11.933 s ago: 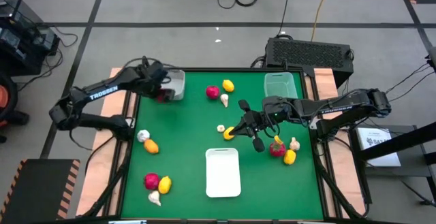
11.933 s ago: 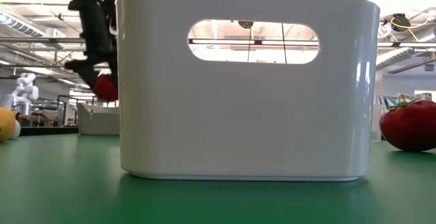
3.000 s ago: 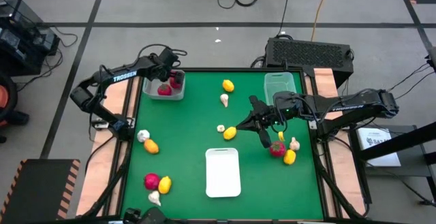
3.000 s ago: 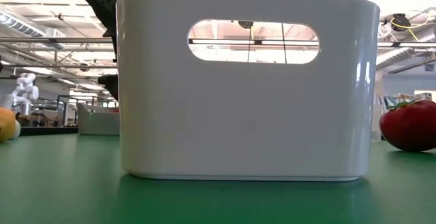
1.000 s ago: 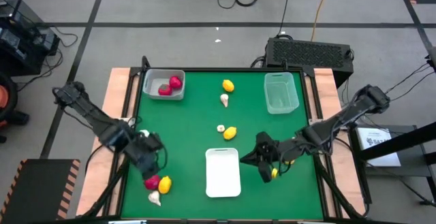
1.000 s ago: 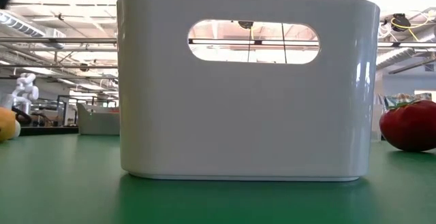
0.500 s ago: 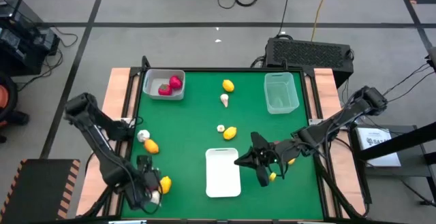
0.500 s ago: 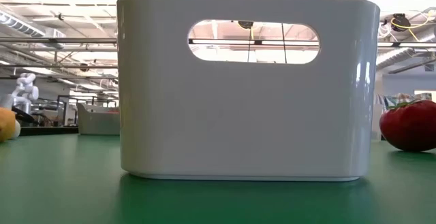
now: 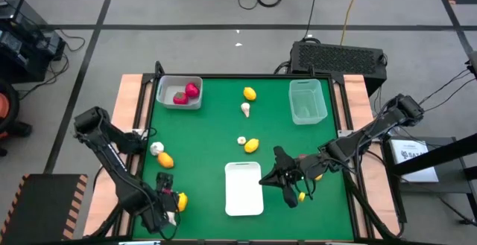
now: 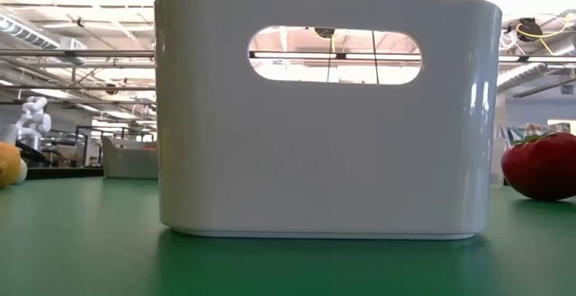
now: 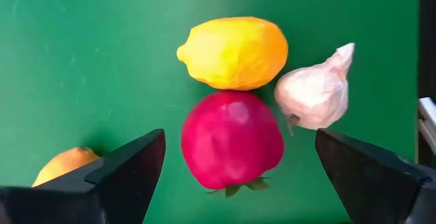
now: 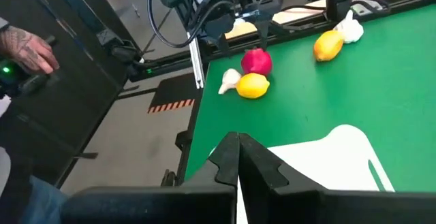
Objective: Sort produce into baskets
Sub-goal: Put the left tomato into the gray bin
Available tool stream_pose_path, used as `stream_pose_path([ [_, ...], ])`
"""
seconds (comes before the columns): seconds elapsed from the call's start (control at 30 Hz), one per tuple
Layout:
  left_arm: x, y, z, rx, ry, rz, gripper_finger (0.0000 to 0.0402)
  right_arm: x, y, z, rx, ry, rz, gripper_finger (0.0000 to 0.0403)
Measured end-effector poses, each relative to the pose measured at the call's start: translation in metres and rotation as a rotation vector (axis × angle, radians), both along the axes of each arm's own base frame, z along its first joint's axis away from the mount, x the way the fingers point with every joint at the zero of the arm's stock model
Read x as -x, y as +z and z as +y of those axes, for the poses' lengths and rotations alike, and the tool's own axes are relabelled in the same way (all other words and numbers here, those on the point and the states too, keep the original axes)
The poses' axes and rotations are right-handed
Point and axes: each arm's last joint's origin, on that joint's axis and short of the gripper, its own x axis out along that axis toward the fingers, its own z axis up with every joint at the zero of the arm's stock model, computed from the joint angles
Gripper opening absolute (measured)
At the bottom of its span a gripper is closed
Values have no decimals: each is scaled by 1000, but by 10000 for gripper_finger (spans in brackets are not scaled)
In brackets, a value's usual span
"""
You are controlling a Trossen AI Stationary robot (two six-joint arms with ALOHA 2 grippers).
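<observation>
My left gripper hangs open, pointing down, over a round red piece near the table's front left corner, one finger on either side and clear of it. A yellow lemon and a white garlic bulb lie against the red piece. My right gripper is shut on nothing, held above the table just right of a white bin. The whitish-grey basket at the far left holds two red pieces. The green-tinted basket stands at the far right.
Loose on the green mat lie a yellow piece, garlic bulbs, a lemon, a garlic bulb beside an orange piece, and a yellow piece under the right arm. A person's hand shows beyond the table.
My left gripper has travelled toward the table's near edge and come down over the red piece at the front left, rolling its wrist on the way and opening wider, having let go of another red piece. My right gripper has rolled a little and moved toward the table's near edge.
</observation>
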Motion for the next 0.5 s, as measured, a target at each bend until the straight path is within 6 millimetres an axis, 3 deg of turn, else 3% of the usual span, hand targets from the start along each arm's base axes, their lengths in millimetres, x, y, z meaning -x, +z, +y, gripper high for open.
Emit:
stream_pose_path([
  [0.5,-4,-19,-3,-69,-119,102,382,0,-1,0,30,57,7,0],
])
